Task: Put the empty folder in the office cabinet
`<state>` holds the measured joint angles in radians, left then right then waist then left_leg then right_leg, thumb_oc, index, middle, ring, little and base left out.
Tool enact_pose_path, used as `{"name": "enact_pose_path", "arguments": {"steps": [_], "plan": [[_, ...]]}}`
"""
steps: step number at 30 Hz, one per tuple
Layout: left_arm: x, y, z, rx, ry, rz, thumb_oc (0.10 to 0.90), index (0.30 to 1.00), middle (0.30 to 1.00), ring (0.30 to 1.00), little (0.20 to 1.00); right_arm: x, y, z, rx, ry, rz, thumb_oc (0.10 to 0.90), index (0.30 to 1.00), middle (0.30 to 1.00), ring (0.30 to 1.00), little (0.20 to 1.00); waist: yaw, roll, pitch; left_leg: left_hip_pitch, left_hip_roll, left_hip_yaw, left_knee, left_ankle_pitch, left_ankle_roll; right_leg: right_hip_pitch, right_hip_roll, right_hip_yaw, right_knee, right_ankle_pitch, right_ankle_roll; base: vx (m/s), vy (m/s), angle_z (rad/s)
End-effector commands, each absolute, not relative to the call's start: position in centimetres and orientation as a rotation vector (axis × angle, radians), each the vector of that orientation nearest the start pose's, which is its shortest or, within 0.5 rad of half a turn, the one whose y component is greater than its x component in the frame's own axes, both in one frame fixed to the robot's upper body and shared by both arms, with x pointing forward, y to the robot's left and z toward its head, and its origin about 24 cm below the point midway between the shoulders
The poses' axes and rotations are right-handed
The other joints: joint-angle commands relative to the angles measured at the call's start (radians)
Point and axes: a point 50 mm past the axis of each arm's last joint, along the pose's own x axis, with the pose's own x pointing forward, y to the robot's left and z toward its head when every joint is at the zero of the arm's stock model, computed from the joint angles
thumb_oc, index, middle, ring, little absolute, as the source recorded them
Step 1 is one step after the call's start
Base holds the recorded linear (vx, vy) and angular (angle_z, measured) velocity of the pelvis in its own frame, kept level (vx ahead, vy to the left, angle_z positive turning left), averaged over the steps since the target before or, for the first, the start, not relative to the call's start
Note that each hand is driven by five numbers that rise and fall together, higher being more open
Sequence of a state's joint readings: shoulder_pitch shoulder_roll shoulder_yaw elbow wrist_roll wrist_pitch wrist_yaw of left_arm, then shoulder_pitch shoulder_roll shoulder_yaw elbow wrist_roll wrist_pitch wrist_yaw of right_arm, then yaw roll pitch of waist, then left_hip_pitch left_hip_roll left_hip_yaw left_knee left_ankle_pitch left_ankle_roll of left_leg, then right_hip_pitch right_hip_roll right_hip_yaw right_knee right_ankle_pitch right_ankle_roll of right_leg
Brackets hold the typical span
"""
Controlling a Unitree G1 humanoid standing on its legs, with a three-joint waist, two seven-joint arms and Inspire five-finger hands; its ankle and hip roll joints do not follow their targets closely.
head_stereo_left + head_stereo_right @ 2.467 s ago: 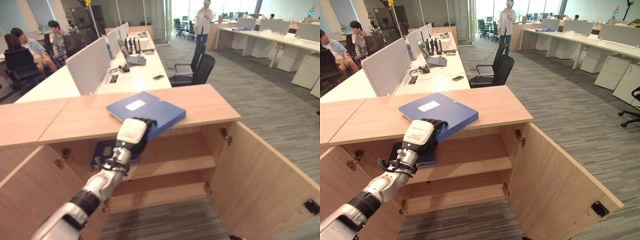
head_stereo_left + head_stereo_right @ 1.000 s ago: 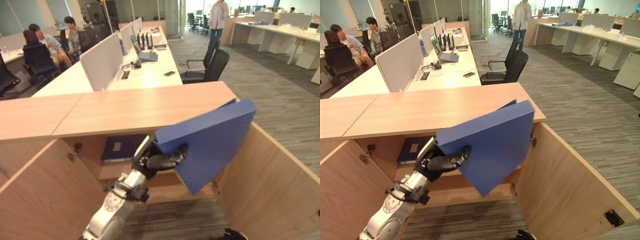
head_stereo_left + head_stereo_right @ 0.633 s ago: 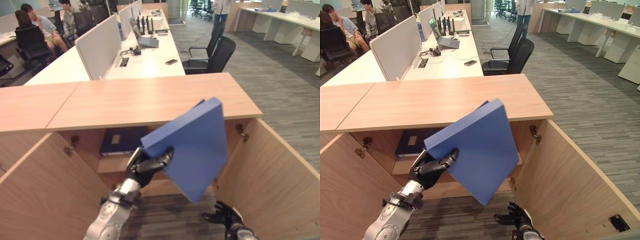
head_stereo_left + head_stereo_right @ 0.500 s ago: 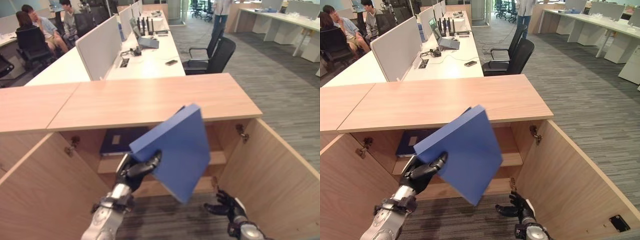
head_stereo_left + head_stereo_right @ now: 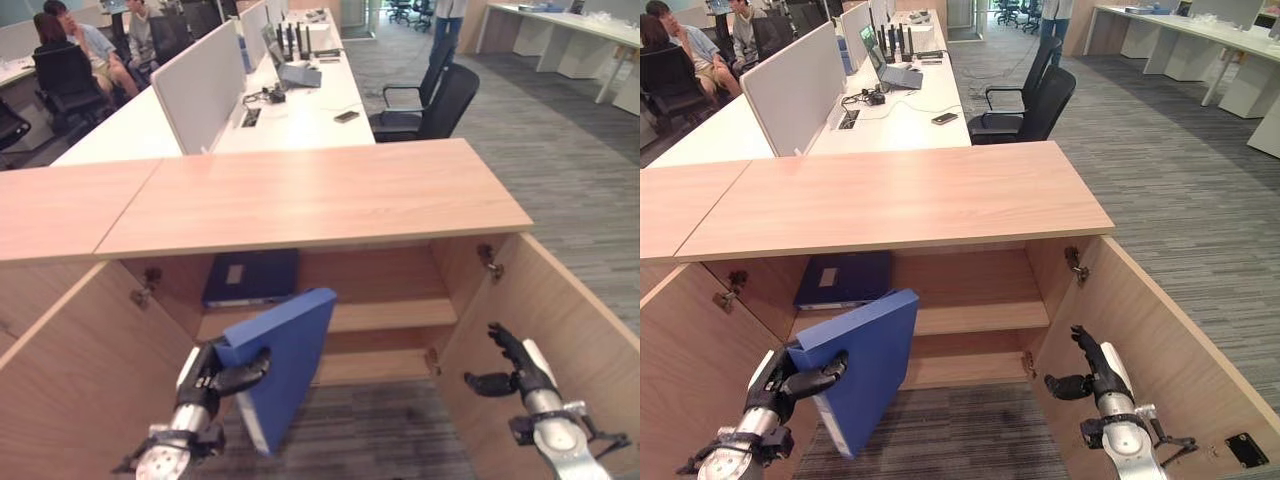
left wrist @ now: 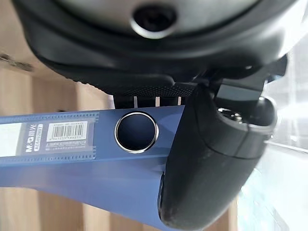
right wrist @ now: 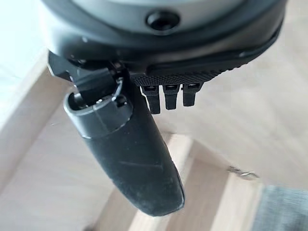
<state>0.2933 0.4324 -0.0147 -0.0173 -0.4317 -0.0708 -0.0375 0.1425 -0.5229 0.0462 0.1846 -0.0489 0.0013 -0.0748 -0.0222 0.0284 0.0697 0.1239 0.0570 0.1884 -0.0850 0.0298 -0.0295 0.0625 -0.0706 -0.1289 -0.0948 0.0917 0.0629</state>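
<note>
The blue folder (image 5: 282, 372) stands nearly on edge, low in front of the open cabinet's left half. My left hand (image 5: 212, 377) is shut on its near edge, thumb (image 6: 216, 159) across the cover beside the spine's ring hole (image 6: 137, 132). The office cabinet (image 5: 300, 195) has both doors swung out and a middle shelf (image 5: 390, 315) bare on its right part. My right hand (image 5: 512, 366) hangs open and empty by the right door (image 5: 590, 345), its thumb (image 7: 130, 149) in front of the wooden inside.
Another blue folder (image 5: 250, 278) lies flat on the shelf's left side. The left door (image 5: 80, 370) stands close beside my left hand. Behind the cabinet are white desks (image 5: 290, 105), a black chair (image 5: 440, 100) and seated people (image 5: 60, 50).
The folder has come down and leftwards, from held high and tilted before the cabinet to low before its opening. My right hand has risen at the lower right. The camera tipped down.
</note>
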Motion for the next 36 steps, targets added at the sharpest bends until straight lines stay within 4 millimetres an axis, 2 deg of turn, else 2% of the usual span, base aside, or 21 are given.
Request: {"name": "enact_pose_path", "arguments": {"steps": [1, 7, 12, 14, 18, 24, 25, 33, 36], "plan": [[23.8, 22.1, 8.7, -0.023, -0.19, -0.211, 0.4, 0.3, 0.3, 0.3, 0.3, 26.3, -23.5, 6.2, -0.506, -0.03, 0.082, 0.8, 0.9, 0.9, 0.9, 0.9, 0.007, -0.051, -0.032, 0.041, -0.031, -0.043, -0.002, -0.111, -0.004, 0.038, 0.008, -0.023, 0.008, -0.082, 0.046, 0.0, 0.0, 0.0], [25.4, 19.3, 9.7, -0.125, -0.218, -0.398, 0.4, 0.3, 0.3, 0.3, 0.3, 27.7, -20.1, 5.8, -0.463, -0.017, 0.286, 0.8, 0.9, 0.9, 0.9, 0.9, 0.006, -0.049, -0.045, 0.044, -0.032, -0.039, -0.002, -0.112, -0.005, 0.038, 0.007, -0.021, 0.008, -0.083, 0.046, 0.0, 0.0, 0.0], [25.8, 18.2, 10.1, -0.161, -0.222, -0.474, 0.4, 0.3, 0.3, 0.3, 0.3, 28.0, -19.2, 5.3, -0.404, -0.006, 0.321, 0.8, 0.9, 0.9, 0.9, 0.9, 0.004, -0.047, -0.048, 0.046, -0.032, -0.039, -0.002, -0.111, -0.006, 0.039, 0.007, -0.022, 0.008, -0.083, 0.046, 0.0, 0.0, 0.0], [25.9, 17.3, 10.3, -0.174, -0.212, -0.557, 0.4, 0.3, 0.3, 0.3, 0.3, 28.5, -18.6, 5.6, -0.385, -0.021, 0.34, 0.8, 0.9, 0.9, 0.9, 0.9, 0.002, -0.044, -0.052, 0.048, -0.032, -0.039, -0.002, -0.112, -0.006, 0.04, 0.007, -0.022, 0.008, -0.084, 0.046, 0.01, 0.0, -0.02], [25.7, 16.3, 10.6, -0.146, -0.186, -0.691, 0.4, 0.3, 0.3, 0.3, 0.3, 29.2, -18.2, 7.0, -0.363, -0.077, 0.359, 0.8, 0.9, 0.9, 0.9, 0.9, 0.002, -0.042, -0.055, 0.049, -0.032, -0.039, -0.002, -0.113, -0.006, 0.043, 0.007, -0.023, 0.008, -0.084, 0.049, 0.0, -0.001, -0.01], [25.6, 15.6, 10.9, -0.106, -0.163, -0.8, 0.4, 0.3, 0.3, 0.3, 0.3, 29.7, -17.8, 8.5, -0.308, -0.134, 0.375, 0.8, 0.9, 0.9, 0.9, 0.9, 0.002, -0.042, -0.06, 0.051, -0.032, -0.039, -0.002, -0.113, -0.008, 0.043, 0.006, -0.024, 0.008, -0.085, 0.05, 0.0, 0.0, 0.0], [25.6, 15.2, 11.4, -0.097, -0.16, -0.871, 0.4, 0.3, 0.3, 0.3, 0.3, 30.0, -18.1, 8.9, -0.324, -0.15, 0.37, 0.8, 0.9, 0.9, 0.9, 0.9, 0.001, -0.041, -0.062, 0.051, -0.033, -0.04, -0.002, -0.112, -0.009, 0.045, 0.006, -0.025, 0.008, -0.085, 0.052, 0.0, 0.0, 0.0], [25.2, 14.6, 12.3, -0.1, -0.126, -1.042, 0.4, 0.3, 0.3, 0.3, 0.3, 30.6, -19.2, 9.6, -0.341, -0.156, 0.35, 0.8, 0.9, 0.9, 0.9, 0.9, 0.0, -0.041, -0.065, 0.052, -0.033, -0.041, -0.002, -0.113, -0.01, 0.044, 0.005, -0.025, 0.008, -0.081, 0.056, 0.0, 0.0, 0.0], [25.3, 14.3, 12.7, -0.089, -0.134, -1.065, 0.4, 0.3, 0.3, 0.3, 0.3, 30.8, -18.8, 9.8, -0.293, -0.161, 0.368, 0.8, 0.9, 0.9, 0.9, 0.9, 0.001, -0.044, -0.067, 0.051, -0.033, -0.042, -0.002, -0.112, -0.011, 0.045, 0.006, -0.024, 0.008, -0.08, 0.056, 0.0, 0.0, 0.0]]}}
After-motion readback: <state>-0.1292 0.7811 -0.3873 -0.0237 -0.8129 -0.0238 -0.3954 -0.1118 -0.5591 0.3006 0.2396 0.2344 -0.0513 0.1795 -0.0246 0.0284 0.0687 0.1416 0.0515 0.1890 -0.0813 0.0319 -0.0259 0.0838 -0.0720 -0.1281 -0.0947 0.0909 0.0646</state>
